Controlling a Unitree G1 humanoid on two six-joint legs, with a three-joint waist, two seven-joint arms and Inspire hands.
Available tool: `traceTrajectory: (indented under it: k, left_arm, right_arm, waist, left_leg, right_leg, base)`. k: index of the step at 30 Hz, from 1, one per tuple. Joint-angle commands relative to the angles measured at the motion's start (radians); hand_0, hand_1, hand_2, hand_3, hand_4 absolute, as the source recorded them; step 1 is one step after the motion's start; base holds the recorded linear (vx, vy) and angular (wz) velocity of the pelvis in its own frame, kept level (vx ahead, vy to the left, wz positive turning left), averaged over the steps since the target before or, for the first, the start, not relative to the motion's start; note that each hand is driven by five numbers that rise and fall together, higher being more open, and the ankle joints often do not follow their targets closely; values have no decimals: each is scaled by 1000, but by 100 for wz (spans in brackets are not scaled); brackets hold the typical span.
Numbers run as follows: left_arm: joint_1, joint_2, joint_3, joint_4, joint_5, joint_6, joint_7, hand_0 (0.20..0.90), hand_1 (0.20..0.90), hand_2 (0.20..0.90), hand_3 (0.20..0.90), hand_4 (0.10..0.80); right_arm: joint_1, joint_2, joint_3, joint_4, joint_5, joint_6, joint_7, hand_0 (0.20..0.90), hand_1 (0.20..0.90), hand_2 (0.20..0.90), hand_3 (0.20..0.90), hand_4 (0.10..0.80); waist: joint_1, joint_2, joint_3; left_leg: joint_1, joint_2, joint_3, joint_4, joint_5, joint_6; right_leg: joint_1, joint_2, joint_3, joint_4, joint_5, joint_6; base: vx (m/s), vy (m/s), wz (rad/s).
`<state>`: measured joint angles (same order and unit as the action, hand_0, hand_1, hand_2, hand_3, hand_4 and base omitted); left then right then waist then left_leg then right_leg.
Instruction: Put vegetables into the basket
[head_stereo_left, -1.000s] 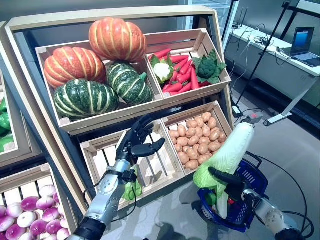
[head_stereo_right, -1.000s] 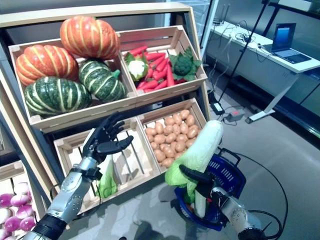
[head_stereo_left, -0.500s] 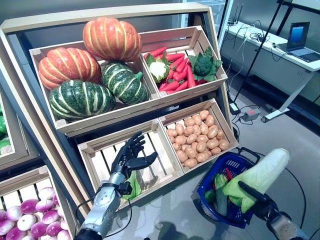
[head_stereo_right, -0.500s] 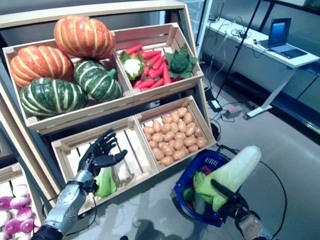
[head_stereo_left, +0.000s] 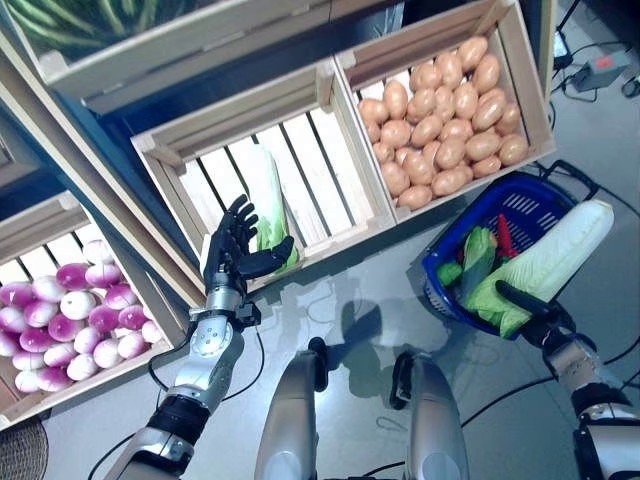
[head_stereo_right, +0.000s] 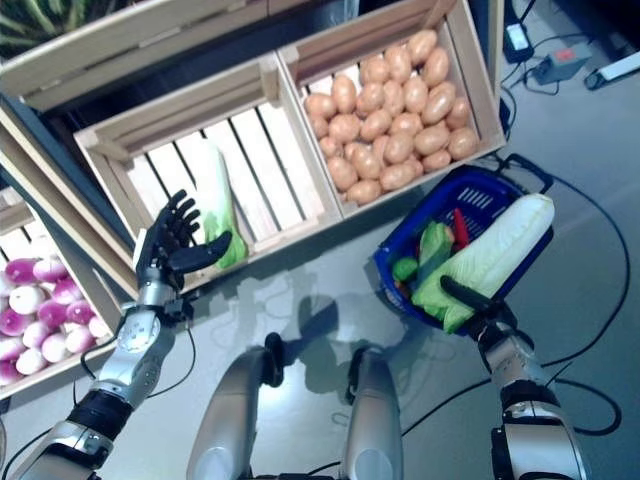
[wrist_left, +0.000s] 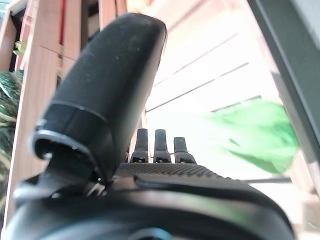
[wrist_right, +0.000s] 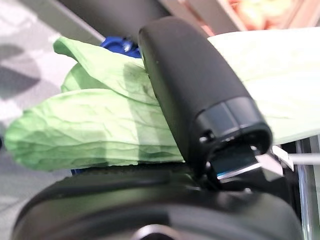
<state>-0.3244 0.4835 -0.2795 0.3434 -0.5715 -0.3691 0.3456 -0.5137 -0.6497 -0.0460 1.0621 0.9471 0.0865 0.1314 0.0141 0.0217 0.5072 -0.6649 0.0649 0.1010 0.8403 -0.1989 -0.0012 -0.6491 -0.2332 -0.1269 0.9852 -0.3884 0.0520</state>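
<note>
A long napa cabbage lies slanted across the blue basket on the floor, leafy end low. My right hand is shut on that leafy end; in the right wrist view its thumb presses over the green leaves. Green vegetables and a red one lie inside the basket. My left hand is open with fingers spread at the front edge of the slatted crate. It holds nothing. A second napa cabbage lies in that crate just beyond the fingers, its leaf showing in the left wrist view.
A crate of potatoes stands right of the slatted crate, directly behind the basket. A low crate of purple and white bulbs sits at the left. Grey floor lies in front of the shelving.
The camera has tilted down, so the upper shelves left the view. My right hand has lowered the cabbage from above the basket onto it. My left hand stays open by the crate.
</note>
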Motion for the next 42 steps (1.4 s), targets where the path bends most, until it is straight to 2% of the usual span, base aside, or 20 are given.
traceTrajectory:
  k: [1,6,7,14,21,24,28,34,42]
  left_arm:
    - [-113,53,24,-143,205,-206,145,900,900,900,900,800]
    - [-206,101,55,-116,243,-234,278,900,900,900,900,800]
    - [-220,102,62,-99,244,-246,293,900,900,900,900,800]
    - [-279,115,59,-72,269,-273,329,900,900,900,900,800]
    - [-310,149,63,-73,288,-230,360,900,900,900,900,800]
    - [-316,171,60,-54,249,-190,339,900,900,900,900,800]
    - [-315,160,68,2,143,-188,303,900,900,900,900,800]
    - [-333,150,67,59,155,-167,309,900,900,900,900,800]
    - [-498,147,28,271,137,-74,367,900,900,900,900,800]
  right_arm:
    - [-133,-139,31,51,-19,-92,-12,300,300,300,300,400]
    - [-266,-198,87,128,-65,-54,-19,300,300,300,300,400]
    - [-289,-205,93,146,-67,-40,-30,900,900,900,900,800]
    - [-392,-233,129,185,-101,0,-68,900,900,900,900,800]
    - [-395,-228,153,176,-131,-8,-61,900,900,900,900,800]
    - [-377,-232,150,175,-132,-4,-44,900,900,900,900,800]
    - [-351,-218,144,183,-144,-6,-27,900,900,900,900,800]
    - [-322,-213,142,185,-182,-2,-10,900,900,900,900,800]
    - [-294,-198,155,171,-177,7,-2,900,900,900,900,800]
  waist:
    - [1,4,-33]
    - [0,27,-25]
    - [-1,30,-23]
    - [-2,47,-9]
    - [-7,41,-11]
    - [-8,37,-11]
    - [-13,31,-18]
    - [-24,16,-26]
    - [-61,-13,-33]
  left_leg:
    - [-11,-20,-40,216,-267,26]
    - [-136,-29,-48,339,-297,44]
    - [-158,-30,-50,361,-301,46]
    - [-267,-49,-54,425,-295,56]
    - [-281,-46,-52,432,-286,60]
    - [-262,-39,-47,427,-283,59]
    - [-231,-33,-45,415,-282,56]
    - [-176,-10,-36,388,-275,53]
    - [-179,27,-22,387,-255,52]
  right_leg:
    - [-7,5,-16,-3,41,-63]
    - [-144,0,4,122,3,-81]
    - [-169,0,6,146,-3,-83]
    - [-282,11,11,218,-3,-86]
    - [-294,29,3,216,7,-84]
    - [-273,34,0,202,14,-82]
    - [-243,39,2,181,20,-78]
    - [-193,39,-7,148,30,-79]
    - [-196,44,2,143,46,-77]
  base:
    - [-131,-16,5]
    - [-101,-5,6]
    - [-54,0,9]
    - [-46,14,0]
    - [4,24,-12]
    - [42,-4,-10]
    - [60,-2,-3]
    - [75,11,-4]
    - [47,35,-1]
